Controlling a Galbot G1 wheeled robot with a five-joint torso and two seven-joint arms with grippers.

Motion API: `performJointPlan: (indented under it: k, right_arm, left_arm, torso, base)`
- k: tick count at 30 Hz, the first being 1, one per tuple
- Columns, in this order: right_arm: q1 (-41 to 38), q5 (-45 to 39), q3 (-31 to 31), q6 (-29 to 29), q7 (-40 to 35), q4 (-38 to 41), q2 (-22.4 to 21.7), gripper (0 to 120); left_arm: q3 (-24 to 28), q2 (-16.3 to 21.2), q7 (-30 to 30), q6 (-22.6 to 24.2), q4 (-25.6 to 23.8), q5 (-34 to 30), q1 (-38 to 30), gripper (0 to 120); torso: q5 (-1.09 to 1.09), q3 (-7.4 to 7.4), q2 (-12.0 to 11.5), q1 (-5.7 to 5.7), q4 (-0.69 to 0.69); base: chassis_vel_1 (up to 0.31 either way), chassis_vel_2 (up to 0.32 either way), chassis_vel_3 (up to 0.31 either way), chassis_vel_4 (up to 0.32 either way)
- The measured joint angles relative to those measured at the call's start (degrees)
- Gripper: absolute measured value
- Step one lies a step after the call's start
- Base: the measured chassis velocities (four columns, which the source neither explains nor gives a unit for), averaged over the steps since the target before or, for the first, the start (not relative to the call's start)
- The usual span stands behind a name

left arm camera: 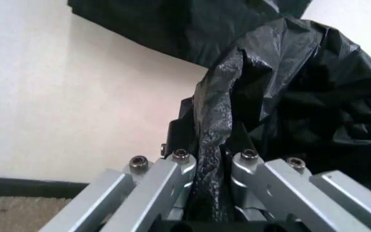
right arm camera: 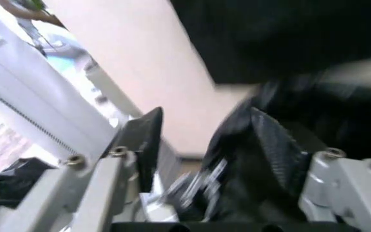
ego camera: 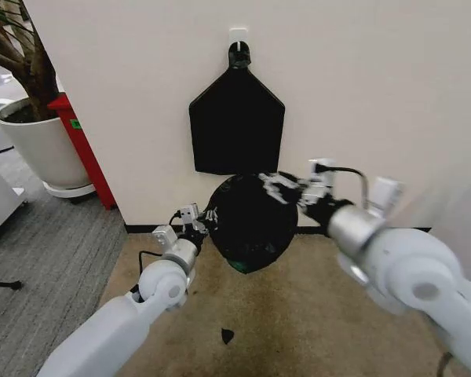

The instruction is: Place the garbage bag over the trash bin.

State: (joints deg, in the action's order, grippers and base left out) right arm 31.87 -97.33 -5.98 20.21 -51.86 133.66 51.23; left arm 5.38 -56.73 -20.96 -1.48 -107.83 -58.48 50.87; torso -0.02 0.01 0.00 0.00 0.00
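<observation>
The garbage bag (ego camera: 250, 224) hangs in the air in front of the wall, held by the left gripper above the tan carpet (ego camera: 298, 314). In the head view it bulges into a rounded, crinkled mass whose long axis runs roughly up and down, its lower end tapering to a point toward the floor. Just above it, a flat black bundle (ego camera: 236, 126) hangs from a hook (ego camera: 238, 39) on the wall; the top of the bag overlaps the bundle's lower edge in that view.

The left gripper (ego camera: 200, 226) is at the bag's left edge. The left wrist view adds what the head view cannot: a twisted strip of the bag (left arm camera: 214, 159) runs down between the fingers, which are clamped on it.

The right gripper (ego camera: 286, 187) is at the bag's upper right. In the right wrist view its fingers stand apart, with the bag's plastic (right arm camera: 263, 159) lying against one dark finger pad (right arm camera: 279, 145) and in the gap; the view is blurred.

A small black scrap (ego camera: 227, 336) lies on the carpet below. A white plant pot (ego camera: 39, 141) stands well off to the left, beside a red panel (ego camera: 82, 145).
</observation>
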Motion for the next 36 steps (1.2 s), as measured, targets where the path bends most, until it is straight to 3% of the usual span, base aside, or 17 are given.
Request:
performJointPlan:
  k: [2,7,13,23,36]
  right_arm:
    - [-3.14,-3.83,-3.71,-1.38,-7.49,-4.01,4.69,36]
    - [-7.22,-5.66,-7.37,-4.18,-17.88,-11.20,10.45,18]
    - [-10.75,-7.66,-10.02,-7.09,-25.86,-15.48,13.20,0]
    - [-12.82,-7.38,-13.23,-10.02,-30.11,-21.88,17.26,0]
    - [-8.69,-0.26,-16.92,-8.81,-31.62,-28.26,19.52,0]
  left_arm:
    - [0.00,-0.10,0.71,-0.42,0.13,1.11,0.01,4]
    - [-0.32,-0.09,2.17,-1.17,0.17,3.15,0.27,4]
    - [-0.95,-0.15,3.98,-2.29,0.17,5.83,0.76,4]
    - [-1.28,-0.95,7.43,-4.11,0.17,10.86,1.30,4]
    - [-2.67,-0.77,8.90,-4.72,-0.95,10.94,1.82,4]
  torso:
    - [0.02,0.00,0.00,0.00,0.02]
    - [0.01,0.00,0.00,0.00,0.01]
    - [0.00,0.00,0.00,0.00,0.01]
    - [0.01,0.00,0.00,0.00,0.00]
    - [0.02,0.00,0.00,0.00,0.00]
  base:
    - [0.000,0.000,0.000,0.000]
    - [0.000,0.000,0.000,0.000]
    - [0.000,0.000,0.000,0.000]
    - [0.000,0.000,0.000,0.000]
    - [0.000,0.000,0.000,0.000]
